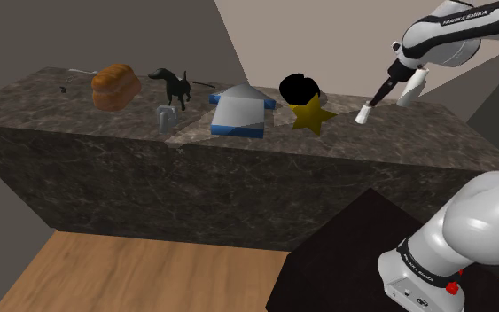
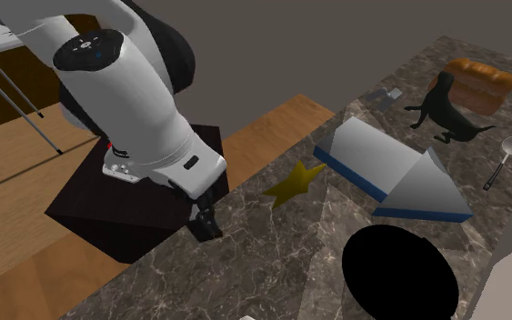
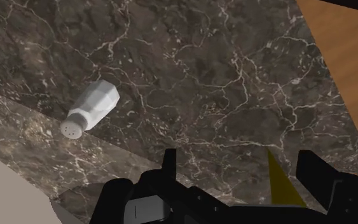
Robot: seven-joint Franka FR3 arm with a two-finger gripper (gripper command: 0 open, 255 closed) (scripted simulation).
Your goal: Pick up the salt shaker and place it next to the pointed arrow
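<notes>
The salt shaker (image 3: 92, 108), white with a perforated cap, stands upright on the dark marble counter (image 3: 222, 63). It also appears in the shoulder view as the small white salt shaker (image 1: 365, 113) just right of a yellow star (image 1: 311, 116). My black gripper (image 3: 241, 160) hovers above the counter, open, with nothing between its fingers; the shaker lies ahead and off to one side of them. The gripper (image 1: 380, 94) hangs near the shaker. The pointed arrow (image 1: 240, 110), grey-topped with blue sides, lies left of the star. The arrow (image 2: 392, 169) and the gripper (image 2: 206, 221) are well apart.
A black round object (image 1: 299, 87) sits behind the star. Further left along the counter are a black dog figure (image 1: 172, 86), a bread loaf (image 1: 115, 84) and a small grey object (image 1: 166, 118). A ladle (image 2: 503, 156) lies beyond the arrow. The counter's front edge drops to a wooden floor (image 1: 150, 275).
</notes>
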